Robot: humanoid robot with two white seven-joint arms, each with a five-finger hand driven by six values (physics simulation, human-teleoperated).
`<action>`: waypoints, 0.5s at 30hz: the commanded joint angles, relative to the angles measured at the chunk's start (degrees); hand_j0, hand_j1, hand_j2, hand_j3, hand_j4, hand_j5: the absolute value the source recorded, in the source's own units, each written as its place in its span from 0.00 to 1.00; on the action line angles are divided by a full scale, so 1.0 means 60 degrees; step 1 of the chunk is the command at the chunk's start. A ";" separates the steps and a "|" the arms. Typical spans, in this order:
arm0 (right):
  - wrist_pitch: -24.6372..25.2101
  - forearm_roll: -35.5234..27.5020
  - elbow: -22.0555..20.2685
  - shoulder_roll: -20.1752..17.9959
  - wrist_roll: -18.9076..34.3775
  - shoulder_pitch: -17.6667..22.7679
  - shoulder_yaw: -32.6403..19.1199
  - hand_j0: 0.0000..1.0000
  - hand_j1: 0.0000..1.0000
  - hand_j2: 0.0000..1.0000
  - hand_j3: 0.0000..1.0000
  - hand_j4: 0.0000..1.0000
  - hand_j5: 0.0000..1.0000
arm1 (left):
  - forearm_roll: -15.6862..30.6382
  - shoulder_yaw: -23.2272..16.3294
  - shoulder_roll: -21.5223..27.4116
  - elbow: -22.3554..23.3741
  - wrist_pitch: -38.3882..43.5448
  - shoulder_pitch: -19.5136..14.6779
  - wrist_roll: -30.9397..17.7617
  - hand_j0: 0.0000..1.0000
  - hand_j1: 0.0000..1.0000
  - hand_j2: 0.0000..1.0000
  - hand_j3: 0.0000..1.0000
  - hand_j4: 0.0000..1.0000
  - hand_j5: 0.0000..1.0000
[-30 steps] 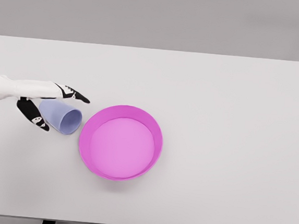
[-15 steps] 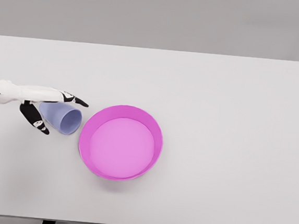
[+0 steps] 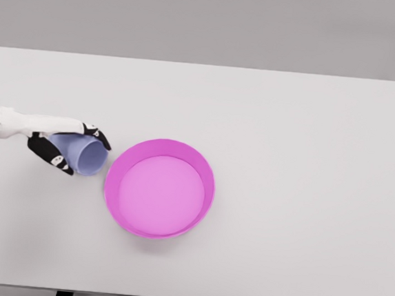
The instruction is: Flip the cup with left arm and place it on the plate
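A pale blue cup (image 3: 83, 154) lies on its side on the white table (image 3: 288, 142), its open mouth facing right toward the plate. My left hand (image 3: 79, 150) comes in from the left edge and is curled around the cup, fingers over its top and thumb under its near side. Just right of the cup sits the round magenta plate (image 3: 159, 187) with a raised rim, nothing in it. The right arm is out of view.
The left hand's fingers have curled down from a spread pose and closed around the cup. The cup has shifted slightly left and up. The plate has not moved.
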 commanded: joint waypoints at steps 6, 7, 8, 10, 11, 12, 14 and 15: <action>-0.0004 0.0011 -0.0001 0.0000 0.0004 0.0000 0.0000 1.00 1.00 1.00 1.00 1.00 1.00 | 0.2340 0.1624 0.0818 -0.2013 -0.0499 0.0102 0.0103 0.54 0.54 0.54 0.54 0.54 0.54; -0.0004 0.0011 -0.0001 0.0000 0.0004 0.0000 0.0000 1.00 1.00 1.00 1.00 1.00 1.00 | 0.2823 0.1711 0.0788 -0.2409 -0.0484 0.0102 0.0147 0.52 0.52 0.52 0.52 0.52 0.52; -0.0004 0.0011 -0.0001 0.0000 0.0004 0.0000 0.0000 1.00 1.00 1.00 1.00 1.00 1.00 | 0.3277 0.1814 0.0774 -0.2687 -0.0484 0.0204 0.0220 0.51 0.51 0.51 0.51 0.51 0.51; -0.0004 -0.0004 -0.0001 0.0000 0.0004 0.0000 0.0000 1.00 1.00 1.00 1.00 1.00 1.00 | 0.4229 0.2034 0.0656 -0.3200 -0.0484 0.0541 0.0396 0.47 0.47 0.47 0.47 0.47 0.47; -0.0004 0.0011 -0.0001 0.0000 0.0004 0.0000 0.0000 1.00 1.00 1.00 1.00 1.00 1.00 | 0.4962 0.2034 0.0350 -0.3376 -0.0528 0.0688 0.0396 0.47 0.47 0.47 0.47 0.47 0.47; -0.0004 -0.0004 -0.0001 0.0000 0.0004 0.0000 0.0000 1.00 1.00 1.00 1.00 1.00 1.00 | 0.5124 0.2049 -0.0280 -0.3376 -0.0557 0.0790 0.0396 0.49 0.49 0.49 0.49 0.49 0.49; 0.0011 0.0011 -0.0001 0.0000 0.0004 0.0000 0.0000 1.00 1.00 1.00 1.00 1.00 1.00 | 0.5709 0.2019 -0.0822 -0.3376 -0.0601 0.0922 0.0367 0.50 0.50 0.50 0.50 0.50 0.50; -0.0004 0.0011 -0.0001 0.0000 0.0004 0.0000 0.0000 1.00 1.00 1.00 1.00 1.00 1.00 | 0.5944 0.2049 -0.1130 -0.3376 -0.0586 0.1098 0.0367 0.51 0.51 0.51 0.51 0.51 0.51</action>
